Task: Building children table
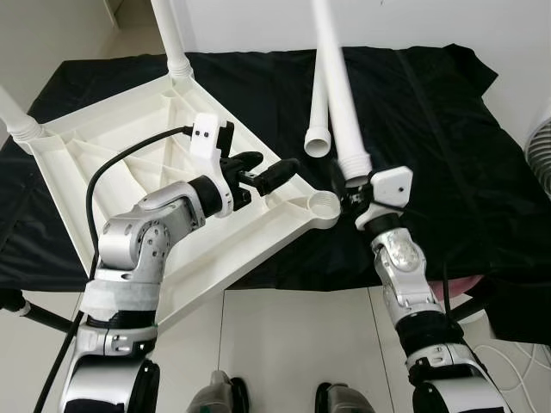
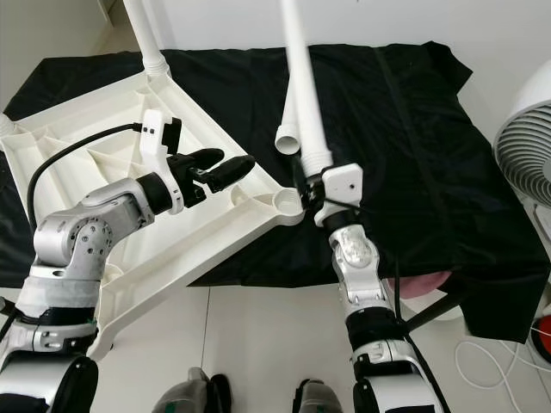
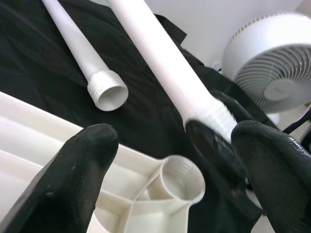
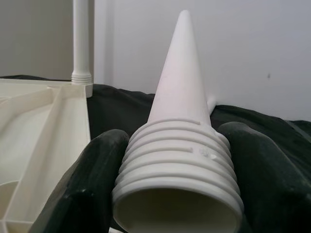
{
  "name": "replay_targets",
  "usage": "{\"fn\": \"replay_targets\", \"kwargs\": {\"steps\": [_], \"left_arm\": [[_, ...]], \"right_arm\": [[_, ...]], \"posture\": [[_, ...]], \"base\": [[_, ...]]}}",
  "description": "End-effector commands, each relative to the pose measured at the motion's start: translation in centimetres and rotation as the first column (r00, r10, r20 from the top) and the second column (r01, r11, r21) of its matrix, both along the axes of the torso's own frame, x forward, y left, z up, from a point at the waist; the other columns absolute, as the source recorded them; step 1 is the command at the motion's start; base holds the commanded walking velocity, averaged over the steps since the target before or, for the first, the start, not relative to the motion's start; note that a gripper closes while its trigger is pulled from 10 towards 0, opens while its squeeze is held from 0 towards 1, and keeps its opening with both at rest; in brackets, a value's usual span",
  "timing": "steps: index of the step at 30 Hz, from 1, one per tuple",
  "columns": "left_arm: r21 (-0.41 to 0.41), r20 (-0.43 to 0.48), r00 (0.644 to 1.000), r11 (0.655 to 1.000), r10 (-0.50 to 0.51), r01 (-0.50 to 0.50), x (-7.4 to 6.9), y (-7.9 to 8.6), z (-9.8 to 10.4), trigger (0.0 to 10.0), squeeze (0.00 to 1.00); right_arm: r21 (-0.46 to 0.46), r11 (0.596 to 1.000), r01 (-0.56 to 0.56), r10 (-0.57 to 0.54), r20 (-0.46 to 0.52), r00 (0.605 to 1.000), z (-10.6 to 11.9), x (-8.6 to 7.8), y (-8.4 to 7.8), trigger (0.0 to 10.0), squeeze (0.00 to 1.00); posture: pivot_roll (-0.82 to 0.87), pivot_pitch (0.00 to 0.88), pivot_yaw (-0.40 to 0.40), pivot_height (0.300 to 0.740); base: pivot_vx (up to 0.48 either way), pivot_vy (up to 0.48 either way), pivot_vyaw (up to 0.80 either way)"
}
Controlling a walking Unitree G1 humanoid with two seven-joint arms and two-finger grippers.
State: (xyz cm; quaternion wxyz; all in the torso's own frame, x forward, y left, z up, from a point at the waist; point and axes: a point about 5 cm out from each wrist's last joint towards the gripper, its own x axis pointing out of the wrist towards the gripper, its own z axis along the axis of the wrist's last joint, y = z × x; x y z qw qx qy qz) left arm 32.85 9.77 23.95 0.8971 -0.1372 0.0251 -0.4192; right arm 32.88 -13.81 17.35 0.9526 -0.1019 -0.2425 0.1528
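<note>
Head stereo pair looks steeply down; both wrist cameras closely share the held leg (image 4: 180, 145).

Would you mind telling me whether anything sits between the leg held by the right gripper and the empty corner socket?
Nothing visible blocks it. The right gripper holds the table leg by its threaded end, just beside the open corner socket. The left gripper hovers open over the tabletop's rim, short of the socket.

The right gripper (image 4: 177, 194) clamps its 2 black fingers (image 4: 77, 194) on the ribbed threaded end of a white table leg (image 4: 180, 145), whose open mouth faces the camera. Beyond lie the upturned white tabletop (image 4: 43, 126), another upright leg (image 4: 81, 43) and black cloth (image 4: 121, 109).
</note>
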Motion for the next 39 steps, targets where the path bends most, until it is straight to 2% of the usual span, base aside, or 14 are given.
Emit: {"fn": "replay_targets", "kwargs": {"steps": [1,2,3,4,6,7,9,12,16,18,21,29,32,39], "left_arm": [[-0.029,0.008,0.994,0.994,-0.110,0.110,-0.1,0.3,0.2,10.0,0.18],[-0.029,0.008,0.994,0.994,-0.110,0.110,-0.1,0.3,0.2,10.0,0.18],[-0.053,-0.020,0.996,0.995,-0.091,0.089,0.6,0.5,0.5,10.0,0.00],[-0.068,-0.042,0.996,0.994,-0.083,0.081,1.2,0.6,0.8,10.0,0.00],[-0.068,-0.042,0.996,0.994,-0.083,0.081,1.2,0.6,0.8,10.0,0.00],[-0.048,-0.090,0.995,0.998,-0.053,0.049,2.3,0.4,0.8,10.0,0.00],[-0.043,-0.111,0.993,0.998,-0.047,0.042,2.6,0.2,0.7,10.0,0.00],[-0.065,-0.200,0.979,0.997,-0.046,0.034,3.3,-0.5,0.6,10.0,0.00],[-0.049,-0.210,0.976,0.998,-0.056,0.047,3.9,-1.6,0.8,10.0,0.00],[-0.049,-0.210,0.976,0.998,-0.056,0.047,3.9,-1.6,0.8,10.0,0.00],[-0.060,-0.267,0.963,0.998,-0.036,0.020,4.6,-1.9,0.5,10.0,0.00],[-0.075,-0.297,0.955,0.997,-0.010,-0.013,5.6,-2.1,0.9,10.0,0.00],[-0.143,-0.323,0.946,0.987,0.022,-0.071,6.7,-1.9,2.6,10.0,0.00],[-0.184,-0.317,0.946,0.973,0.073,-0.137,7.6,-1.0,4.7,10.0,0.00]], "right_arm": [[-0.028,0.999,-0.047,0.047,0.019,0.999,0.1,-0.5,0.7,10.0,0.00],[-0.028,0.999,-0.047,0.047,0.019,0.999,0.1,-0.5,0.7,10.0,0.00],[-0.045,0.996,-0.077,0.078,0.014,0.997,-0.1,-0.8,1.0,10.0,0.00],[-0.063,0.993,-0.098,0.099,0.009,0.995,-0.2,-1.2,1.2,10.0,0.00],[-0.063,0.993,-0.098,0.099,0.009,0.995,-0.2,-1.2,1.2,10.0,0.00],[-0.094,0.987,-0.133,0.135,0.013,0.991,-0.3,-1.6,1.9,10.0,0.00],[-0.103,0.984,-0.143,0.145,0.015,0.989,-0.3,-1.7,2.1,10.0,0.00],[-0.122,0.976,-0.178,0.182,0.018,0.983,-0.2,-2.1,3.0,10.0,0.00],[-0.118,0.972,-0.203,0.206,0.014,0.978,-0.1,-2.3,3.7,10.0,0.00],[-0.118,0.972,-0.203,0.206,0.014,0.978,-0.1,-2.3,3.7,10.0,0.00],[-0.130,0.967,-0.221,0.224,0.013,0.974,-0.1,-2.5,4.1,10.0,0.00],[-0.142,0.962,-0.232,0.236,0.012,0.972,-0.2,-2.7,4.4,10.0,0.00],[-0.175,0.957,-0.231,0.237,0.014,0.971,-0.7,-3.5,4.5,10.0,0.00],[-0.206,0.959,-0.196,0.201,0.002,0.980,-2.1,-4.5,4.0,10.0,0.00]], "posture": [[-0.07,0.154,0.067,0.740],[-0.07,0.154,0.067,0.740],[-0.07,0.160,0.066,0.740],[-0.07,0.165,0.062,0.740],[-0.07,0.165,0.062,0.740],[-0.07,0.170,0.061,0.740],[-0.07,0.171,0.061,0.740],[-0.07,0.170,0.062,0.740],[-0.08,0.165,0.066,0.740],[-0.08,0.165,0.066,0.740],[-0.09,0.159,0.072,0.740],[-0.09,0.150,0.076,0.740],[-0.09,0.149,0.076,0.740],[-0.09,0.155,0.079,0.740]], "base": [[0.000,0.000,0.00],[0.000,0.000,0.00],[0.000,0.000,0.00],[0.000,0.000,0.00],[0.000,0.000,0.00],[0.000,0.000,0.00],[0.000,0.000,0.00],[0.000,0.000,0.00],[0.000,0.000,0.00],[0.000,0.000,0.00],[0.000,0.000,0.00],[0.000,0.000,0.00],[0.000,0.000,0.00],[0.000,0.000,0.00]]}}
